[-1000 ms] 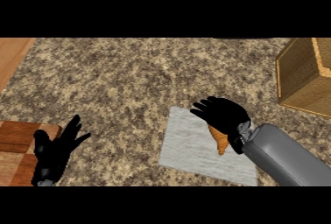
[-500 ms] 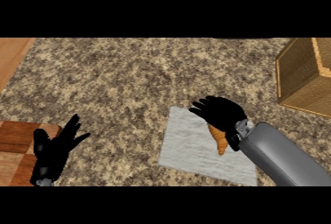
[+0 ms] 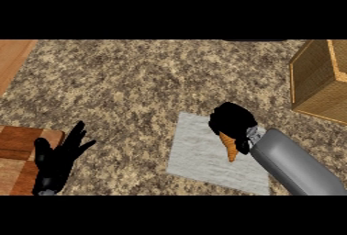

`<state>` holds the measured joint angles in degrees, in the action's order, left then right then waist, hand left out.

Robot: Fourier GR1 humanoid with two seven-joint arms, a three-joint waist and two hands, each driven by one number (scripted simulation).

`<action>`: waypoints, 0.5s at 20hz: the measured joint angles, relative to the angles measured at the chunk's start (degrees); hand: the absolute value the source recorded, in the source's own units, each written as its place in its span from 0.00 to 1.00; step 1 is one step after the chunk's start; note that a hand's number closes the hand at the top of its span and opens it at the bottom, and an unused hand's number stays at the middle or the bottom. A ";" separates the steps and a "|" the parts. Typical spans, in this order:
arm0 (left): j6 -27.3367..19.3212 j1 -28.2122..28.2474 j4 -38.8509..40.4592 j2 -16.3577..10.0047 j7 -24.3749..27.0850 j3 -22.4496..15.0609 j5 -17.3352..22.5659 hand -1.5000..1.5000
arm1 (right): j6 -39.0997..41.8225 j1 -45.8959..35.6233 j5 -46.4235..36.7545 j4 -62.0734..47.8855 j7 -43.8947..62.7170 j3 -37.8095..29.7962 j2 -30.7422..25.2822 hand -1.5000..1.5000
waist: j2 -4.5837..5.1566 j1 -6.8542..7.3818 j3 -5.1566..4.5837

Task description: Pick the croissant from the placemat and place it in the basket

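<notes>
Croissant (image 3: 229, 148) stays on placemat (image 3: 195, 160), right hand (image 3: 232, 120) now curled round it; left hand (image 3: 59, 157) spread.

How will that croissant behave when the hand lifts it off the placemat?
Probably light: the croissant looks small beside the right hand curled over its upper end. Its tapered shape suggests it would pivot rather than roll away.

Bare counter (image 3: 156, 78) is stretching between my right hand (image 3: 232, 121), which is curling round the croissant (image 3: 230, 148), and the basket (image 3: 313, 82) at the far right. The basket's near wall is standing in the way, facing that hand. My left hand (image 3: 59, 158) is resting open at the lower left over a board (image 3: 17, 144), well apart from that stretch.
</notes>
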<state>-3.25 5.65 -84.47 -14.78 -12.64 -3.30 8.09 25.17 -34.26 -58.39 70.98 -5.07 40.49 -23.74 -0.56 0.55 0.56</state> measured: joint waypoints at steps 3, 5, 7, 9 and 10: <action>0.31 -0.58 0.05 -0.39 -1.63 0.64 0.31 0.50 | -2.62 0.08 -2.09 -0.61 -1.98 0.16 -0.11 1.00 | -0.06 -0.08 -0.04; 0.32 -0.74 0.24 -0.36 -1.77 0.79 0.03 0.50 | -3.82 0.11 -3.30 -1.29 -3.23 0.04 -0.10 1.00 | -0.11 -0.07 -0.07; 0.04 -0.32 0.01 0.12 -1.55 0.48 -0.43 0.50 | -4.79 0.33 -4.06 -2.51 -2.36 -0.76 0.98 1.00 | -0.23 -0.09 -0.10; -0.18 0.13 -0.52 -0.02 -1.85 0.76 -0.38 0.50 | -5.16 1.82 -3.26 -3.14 2.95 -4.09 2.71 1.00 | -0.34 -0.51 -0.12; -0.24 0.51 -0.64 -0.14 -1.92 1.01 -0.29 0.50 | -5.54 2.71 -2.56 -3.35 6.27 -6.29 3.79 1.00 | -0.43 -0.96 -0.13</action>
<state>-3.48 6.16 -85.11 -14.92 -14.56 -2.29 7.81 19.63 -31.54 -60.94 67.62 1.21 34.19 -19.95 -0.98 -0.41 0.42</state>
